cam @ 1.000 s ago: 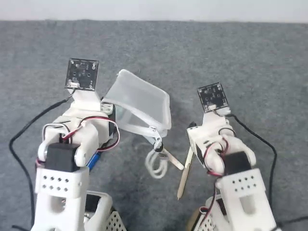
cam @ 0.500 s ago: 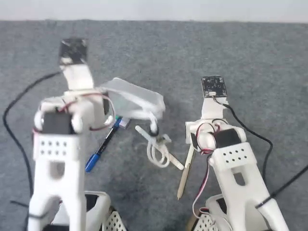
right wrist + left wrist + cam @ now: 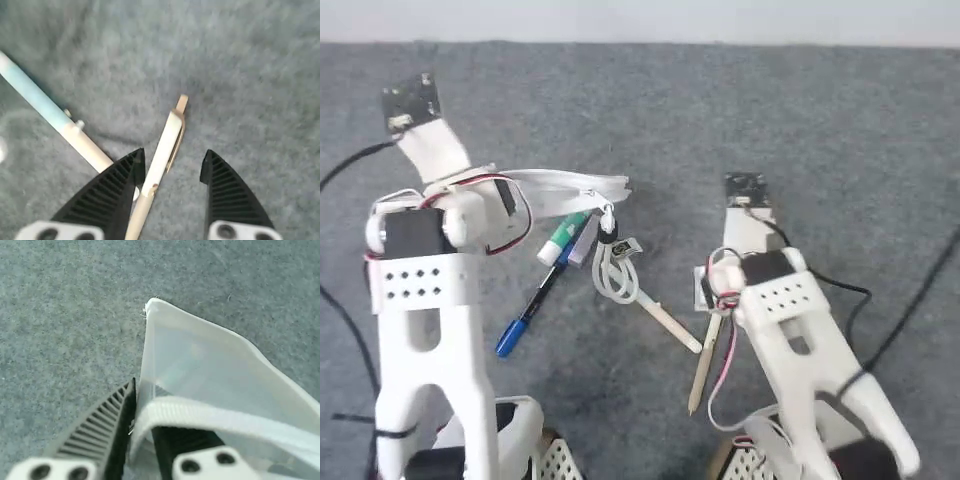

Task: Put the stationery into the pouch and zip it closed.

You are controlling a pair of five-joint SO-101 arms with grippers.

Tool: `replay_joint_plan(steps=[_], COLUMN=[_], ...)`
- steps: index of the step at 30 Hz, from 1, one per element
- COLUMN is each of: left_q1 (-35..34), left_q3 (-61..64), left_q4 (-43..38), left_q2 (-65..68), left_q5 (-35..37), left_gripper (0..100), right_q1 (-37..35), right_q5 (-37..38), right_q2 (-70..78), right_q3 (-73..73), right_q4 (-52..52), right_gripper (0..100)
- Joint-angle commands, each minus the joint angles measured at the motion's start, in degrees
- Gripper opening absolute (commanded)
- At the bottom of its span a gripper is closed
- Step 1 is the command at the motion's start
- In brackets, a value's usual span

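Grey felt-like tabletop [image 3: 840, 120], two arms side by side.

L gripper [image 3: 142, 401]: fingers clamped on rim of pouch [image 3: 570, 188], holding it off the surface, nearly edge-on in high view. Zip side faces the other arm; can't tell how wide the mouth gapes.

Stationery is all outside the pouch. Green marker [image 3: 560, 240] lies just beside the pouch mouth, and blue pen [image 3: 525, 320] runs on from it toward L arm's base. White cord [image 3: 610, 275] hangs off the zip end. White pen [image 3: 665, 318] lies past the cord. Beige pen [image 3: 705, 360] is farthest from the pouch, well apart.

R gripper [image 3: 173, 152]: fingers apart, straddling beige pen's clip end, not yet touching it. White pen tip sits just beside one finger.

Step in hand, my read: pick up beige pen. To do it well:
- drop straight down, keep barrel centred btwn fingers
- close below the clip, so it doesn't pivot
- keep white pen outside the pinch
- L should tilt pouch mouth toward R before the carry

Vs 1 s ago:
- L arm has swung out to the left
- pouch went from face-up and spread to flat, edge-on
- green marker now exposed, blue pen seen full length
- cord dragged w/ the pouch
- R arm came fwd over beige pen, which hasn't moved
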Motion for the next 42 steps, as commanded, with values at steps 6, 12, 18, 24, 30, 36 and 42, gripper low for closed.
replay_joint_plan(steps=[6, 12, 18, 24, 30, 36, 42], left_q1=[-0.26, -0.44, -0.44, -0.18, -0.18, -0.18, -0.18], left_q3=[-3.03, -3.21, -3.30, -3.38, -3.30, -3.21, -3.21], left_q4=[-0.44, 0.79, 0.70, 0.70, 0.62, 0.62, 0.62], left_q2=[-0.18, -0.18, -0.18, -0.26, -0.26, -0.26, -0.26], left_q5=[2.81, 8.09, 11.69, 13.27, 13.27, 13.27, 13.27], left_gripper=[1, 1, 1, 1, 1, 1, 1], right_q1=[-1.10, -1.10, -0.84, -1.01, -0.75, -1.19, -1.10], right_q5=[-7.21, -7.30, -7.12, -5.01, 0.70, 0.88, 0.97], right_q2=[11.47, 17.98, 22.81, 24.48, 22.81, 14.11, 0.48], right_q3=[-7.21, -10.02, -10.64, -10.64, -12.40, -16.26, -15.47], right_q4=[0.75, 0.75, -1.36, -3.38, -3.47, 6.11, 10.33], right_gripper=[17.3, 17.0, 16.9, 6.8, 0.6, 0.6, 0.6])
